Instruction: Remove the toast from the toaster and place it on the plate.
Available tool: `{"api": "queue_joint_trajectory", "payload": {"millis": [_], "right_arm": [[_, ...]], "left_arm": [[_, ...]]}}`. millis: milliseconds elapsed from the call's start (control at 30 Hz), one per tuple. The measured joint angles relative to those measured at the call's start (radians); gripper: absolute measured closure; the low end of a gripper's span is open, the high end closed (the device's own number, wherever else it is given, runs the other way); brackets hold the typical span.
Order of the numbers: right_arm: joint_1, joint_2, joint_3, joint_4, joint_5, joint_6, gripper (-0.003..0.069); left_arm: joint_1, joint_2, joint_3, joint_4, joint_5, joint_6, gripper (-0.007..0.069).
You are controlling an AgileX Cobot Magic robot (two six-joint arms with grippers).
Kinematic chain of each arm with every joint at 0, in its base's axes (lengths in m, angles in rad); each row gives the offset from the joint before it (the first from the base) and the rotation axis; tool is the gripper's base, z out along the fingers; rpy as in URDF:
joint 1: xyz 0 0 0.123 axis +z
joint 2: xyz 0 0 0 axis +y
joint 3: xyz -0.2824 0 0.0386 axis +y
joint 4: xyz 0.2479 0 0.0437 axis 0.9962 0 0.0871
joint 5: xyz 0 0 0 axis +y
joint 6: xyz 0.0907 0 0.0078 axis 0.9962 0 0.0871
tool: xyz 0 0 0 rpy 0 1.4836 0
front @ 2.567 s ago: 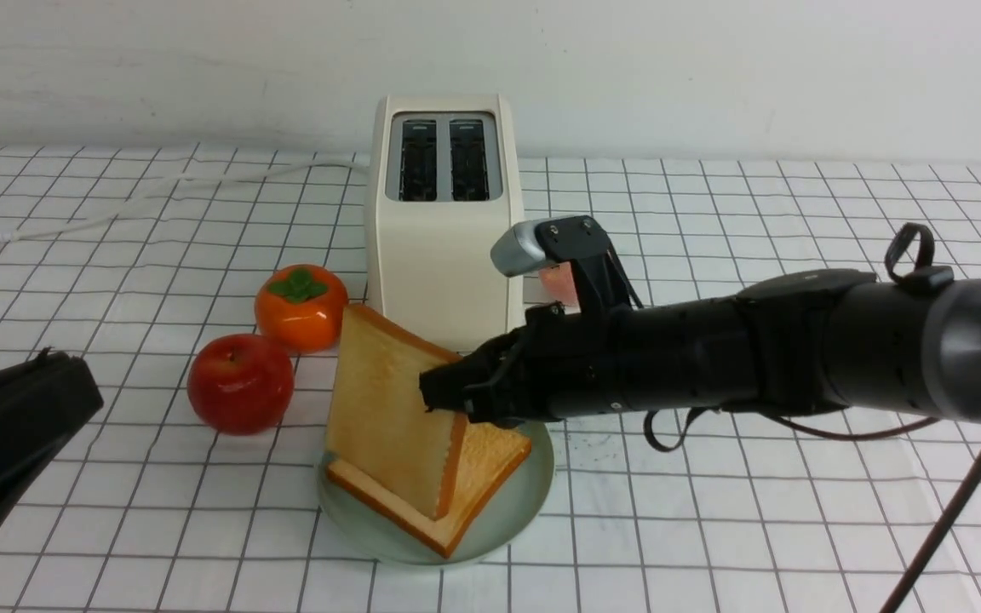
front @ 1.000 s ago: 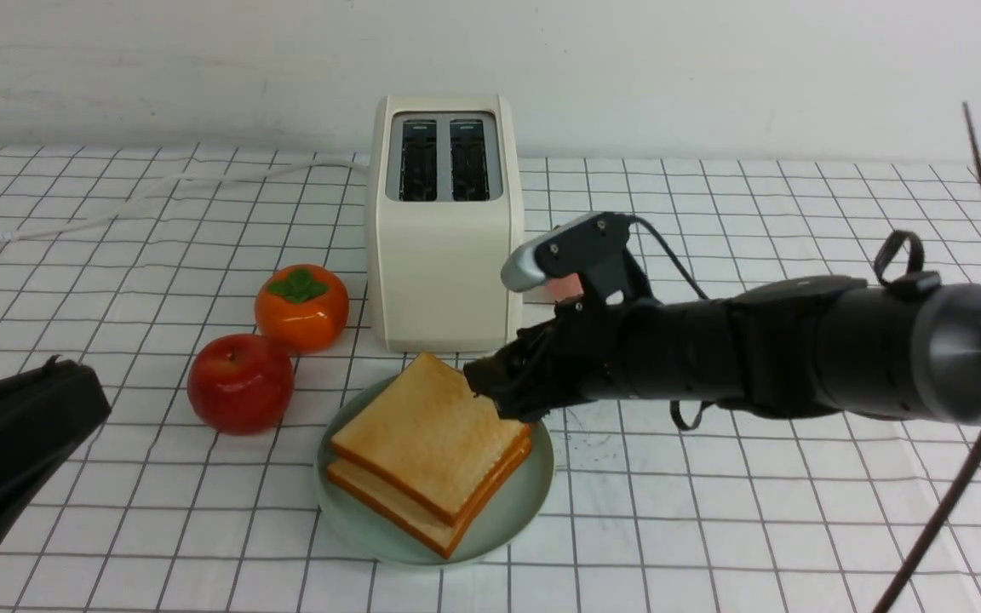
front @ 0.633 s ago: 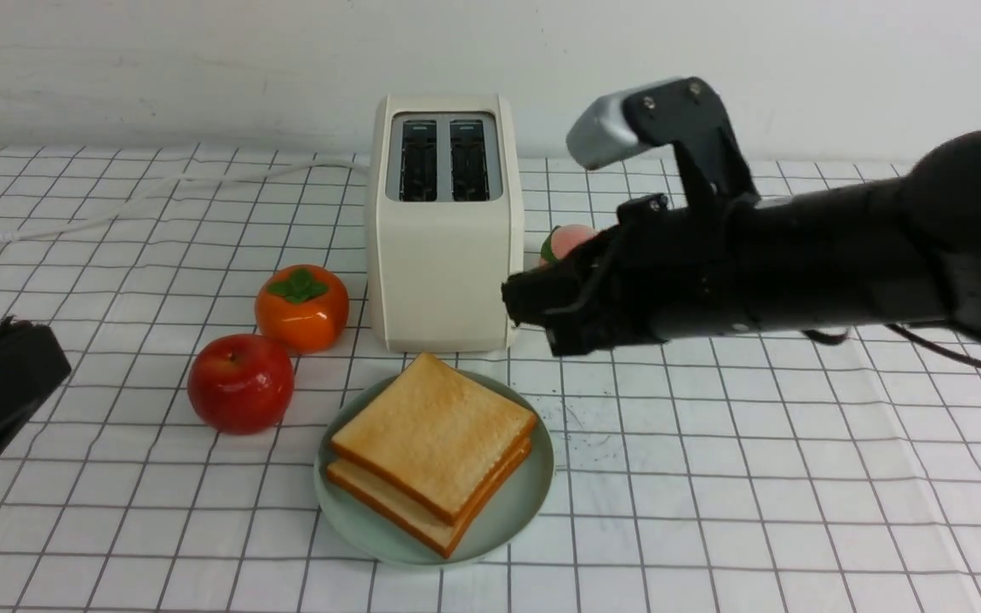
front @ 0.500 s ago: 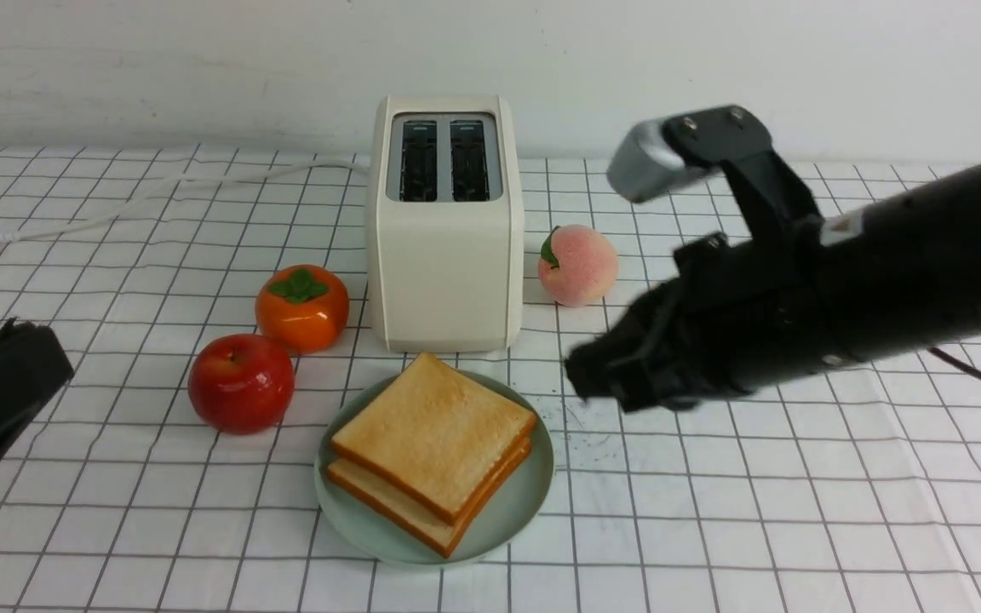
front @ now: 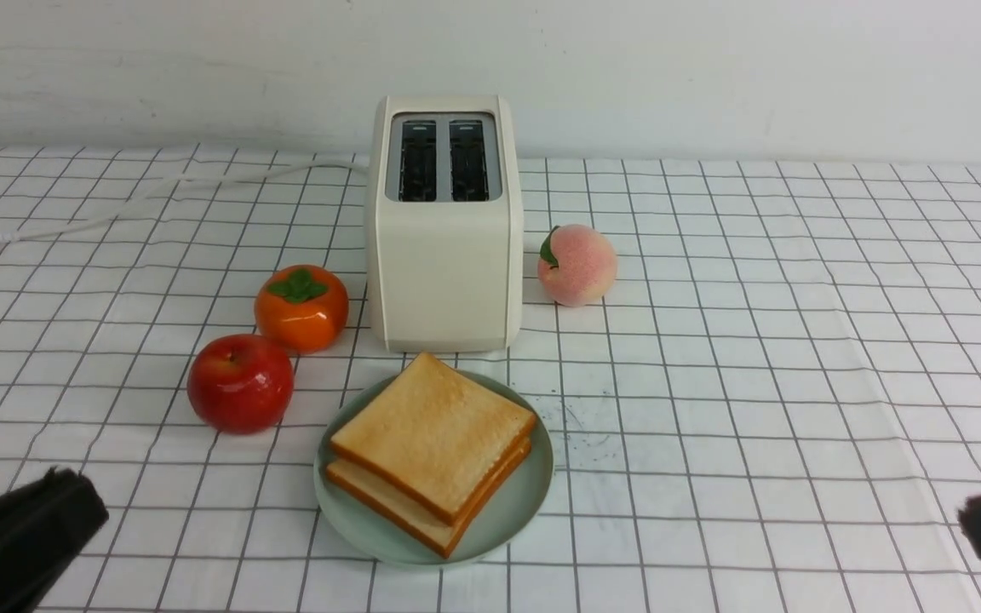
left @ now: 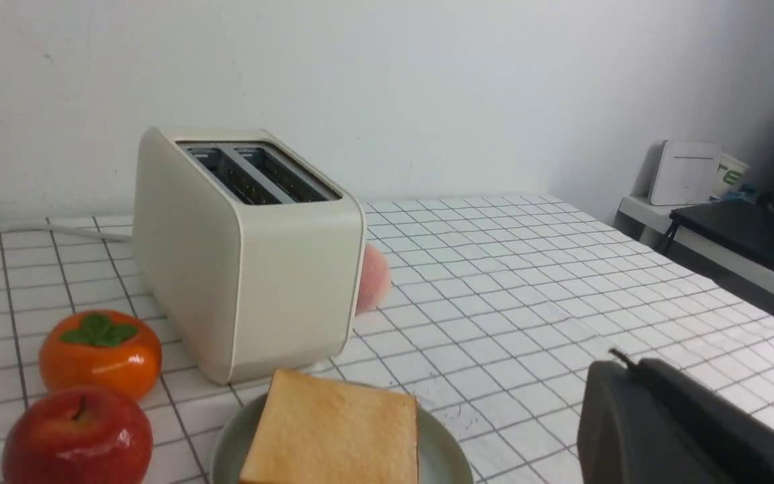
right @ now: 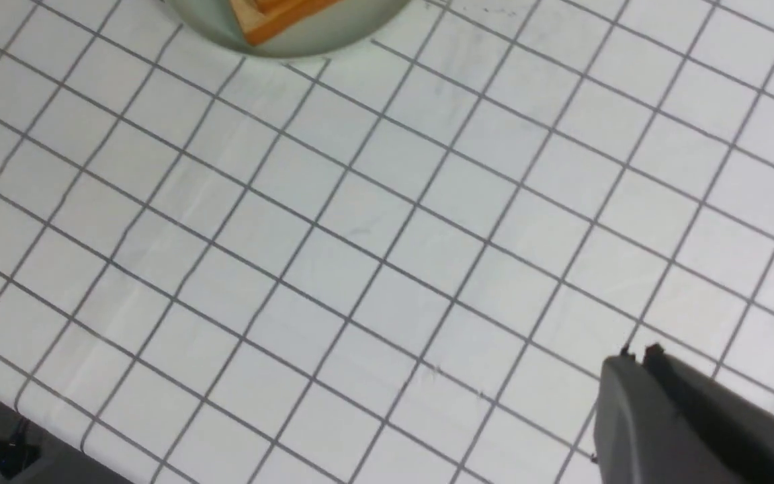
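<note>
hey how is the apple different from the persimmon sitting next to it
The apple is deep red and glossy with a small stem dimple on top; the persimmon is orange with a green leafy cap. The apple is rounder and taller, the persimmon a bit squatter. The apple sits nearer the robot, the persimmon closer to the toaster. Both stand upright on the checked cloth to the toaster's left, untouched.

lab/office: router (left: pixel 684 172), laptop (left: pixel 743 232)
</note>
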Motion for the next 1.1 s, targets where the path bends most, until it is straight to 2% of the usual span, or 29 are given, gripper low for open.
{"api": "queue_joint_trajectory", "payload": {"millis": [233,667,800,900,933,967,1100], "right_arm": [[0.0,-0.149,0.128,0.0,0.017,0.043,0.0655],[0.0,-0.179,0.138,-0.002,0.049,0.05,0.0644],[-0.009,-0.192,0.142,-0.037,0.028,0.049,0.0643],[-0.092,-0.248,0.195,-0.052,-0.104,-0.001,0.0642],[-0.141,-0.282,0.236,-0.049,-0.179,-0.03,0.0641],[-0.24,-0.36,0.325,-0.03,-0.333,-0.075,0.0641],[-0.42,-0.57,0.611,0.039,-0.615,-0.141,0.0641]], "left_arm": [[0.0,-0.01,0.065,0.001,0.007,0.0,0.0638],[0.0,-0.01,0.067,0.001,0.007,0.0,0.0638],[0.0,-0.01,0.067,0.001,0.007,0.0,0.0638],[0.0,-0.01,0.067,0.001,0.007,0.0,0.0638],[0.0,-0.01,0.067,0.001,0.007,0.0,0.0638],[0.0,-0.01,0.067,0.001,0.007,0.0,0.0638],[0.0,-0.01,0.067,0.001,0.007,0.0,0.0638]]}}
